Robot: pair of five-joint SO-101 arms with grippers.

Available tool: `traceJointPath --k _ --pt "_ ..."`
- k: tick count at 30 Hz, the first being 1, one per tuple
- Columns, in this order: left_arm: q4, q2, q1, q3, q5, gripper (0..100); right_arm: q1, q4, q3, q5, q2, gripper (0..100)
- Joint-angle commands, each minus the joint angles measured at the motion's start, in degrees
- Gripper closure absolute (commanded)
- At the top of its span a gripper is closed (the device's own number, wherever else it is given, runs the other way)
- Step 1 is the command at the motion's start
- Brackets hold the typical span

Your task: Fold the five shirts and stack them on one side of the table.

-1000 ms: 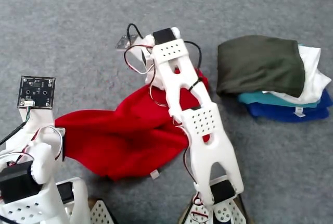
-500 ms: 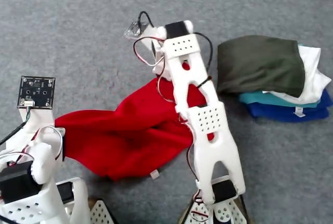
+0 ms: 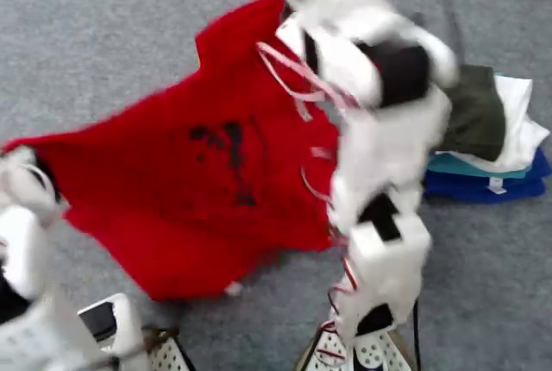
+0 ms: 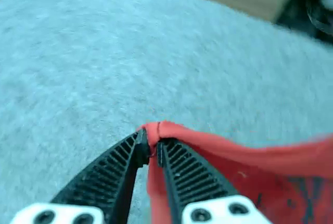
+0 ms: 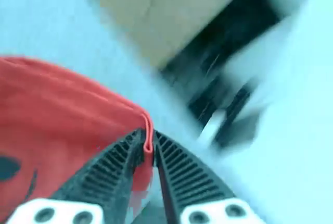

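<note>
Lifted since 0.5 s ago: shirt (image 3: pixel 198 172) was bunched flat on the table (image 3: pixel 103 34), now hangs spread btwn both arms w/ black print showing. R arm (image 3: pixel 379 112) has swung up high toward the cam. Stack (image 3: pixel 496 151) of folded shirts unmoved at the right.

L wrist view: L gripper (image 4: pixel 151 143) pinching a shirt corner above the table.

R wrist view: R gripper (image 5: pixel 148 138) clamped on another shirt edge, held high.

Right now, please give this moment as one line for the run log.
red shirt: held stretched out | left jaws: shut on its edge | right jaws: shut on its edge | folded stack: on table
</note>
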Motion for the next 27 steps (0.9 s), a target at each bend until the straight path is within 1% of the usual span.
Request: traceJointPath --k 1,3,5,7,10,13,17,19,23,27 --pt "7.56 12.53 -3.78 -25.23 2.11 98 2.42 -4.92 -2.51 -0.53 -12.0 99.7" --pt "12.92 18.42 -3.43 -37.89 2.02 98 4.79 -8.44 -2.51 -2.2 -16.4 99.7" --pt "12.92 22.2 -3.96 -46.68 1.93 98 8.66 -12.13 -2.42 -6.07 -20.18 99.7" --pt "12.92 22.37 -3.6 -52.92 0.7 98 12.79 -14.95 -2.42 -9.05 -23.25 99.7" --pt "12.92 21.93 -3.43 -57.05 -1.14 98 15.78 -15.56 -2.42 -9.85 -26.86 99.7" --pt "12.92 19.47 -3.34 -56.7 -1.23 98 15.96 -14.51 -2.42 -9.76 -30.02 99.7" --pt "12.92 14.2 -3.34 -52.31 -1.32 98 15.96 -11.96 -2.33 -9.67 -33.27 99.7" --pt "12.92 10.95 -3.25 -49.58 -2.9 98 16.04 -10.81 -2.33 -9.58 -34.51 99.7" --pt "12.92 4.7 -3.78 -45.19 -5.63 98 15.96 -9.14 -2.33 -5.63 -36.26 99.7" --pt "12.92 -1.63 -3.87 -41.14 -8.26 98 15.96 -8.88 -2.33 -3.87 -37.85 99.7"
